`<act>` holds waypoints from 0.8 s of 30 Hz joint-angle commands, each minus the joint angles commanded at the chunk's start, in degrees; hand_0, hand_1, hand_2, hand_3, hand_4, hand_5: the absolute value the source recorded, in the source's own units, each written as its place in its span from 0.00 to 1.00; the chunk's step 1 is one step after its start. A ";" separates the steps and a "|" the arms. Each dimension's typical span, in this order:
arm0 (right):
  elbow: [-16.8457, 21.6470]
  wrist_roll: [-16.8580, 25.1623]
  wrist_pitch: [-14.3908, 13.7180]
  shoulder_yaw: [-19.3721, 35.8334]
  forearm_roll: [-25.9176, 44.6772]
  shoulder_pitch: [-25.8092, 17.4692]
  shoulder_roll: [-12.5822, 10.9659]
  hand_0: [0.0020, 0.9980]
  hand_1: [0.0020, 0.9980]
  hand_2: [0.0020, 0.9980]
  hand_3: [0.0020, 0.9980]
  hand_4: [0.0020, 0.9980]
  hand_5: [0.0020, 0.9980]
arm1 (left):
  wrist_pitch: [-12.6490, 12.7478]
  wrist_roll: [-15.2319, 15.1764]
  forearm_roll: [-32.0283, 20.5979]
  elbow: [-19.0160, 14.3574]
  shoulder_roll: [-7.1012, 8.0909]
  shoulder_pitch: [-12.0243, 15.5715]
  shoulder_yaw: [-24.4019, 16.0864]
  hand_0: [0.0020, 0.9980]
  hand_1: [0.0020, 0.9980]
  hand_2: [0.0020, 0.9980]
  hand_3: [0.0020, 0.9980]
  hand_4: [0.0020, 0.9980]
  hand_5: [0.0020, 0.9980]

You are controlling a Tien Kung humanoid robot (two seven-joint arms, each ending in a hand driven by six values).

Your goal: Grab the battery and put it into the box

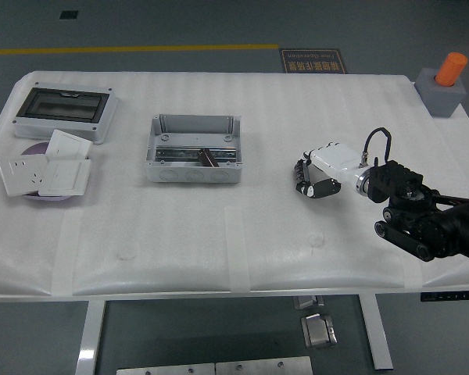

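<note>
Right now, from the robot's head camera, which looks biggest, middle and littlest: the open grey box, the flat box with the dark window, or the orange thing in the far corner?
1. Flat box with the dark window and open grey box: they look nearly alike, too close to rank.
2. Orange thing: clearly the littlest, though it also sits farthest from the camera.

right arm (426, 219): black, jointed | hand (322, 173): white shell, black cable

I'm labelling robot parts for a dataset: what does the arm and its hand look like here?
Only the right arm shows: black, bulky, with rounded roller-like joints. Its robot hand has a white shell on the back and dark jointed fingers. A thin black cable loops up above the wrist.
</note>
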 joint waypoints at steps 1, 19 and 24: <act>0.14 -0.07 -0.26 -0.13 0.05 0.03 -0.05 0.88 0.76 0.73 0.71 0.55 0.48 | 0.01 0.00 0.01 0.02 -0.01 -0.01 -0.04 0.59 0.61 0.49 0.61 0.43 0.52; 12.64 -3.13 -6.82 7.93 -0.53 2.05 0.46 0.86 0.74 0.68 0.66 0.19 0.42 | 0.26 0.19 0.55 0.45 -0.36 0.32 -1.32 0.59 0.61 0.50 0.61 0.43 0.52; 12.66 -3.42 -7.06 10.06 -0.14 2.78 4.48 0.86 0.74 0.68 0.66 0.18 0.43 | 0.19 0.33 0.97 0.55 -0.32 0.38 -1.83 0.59 0.61 0.50 0.61 0.43 0.52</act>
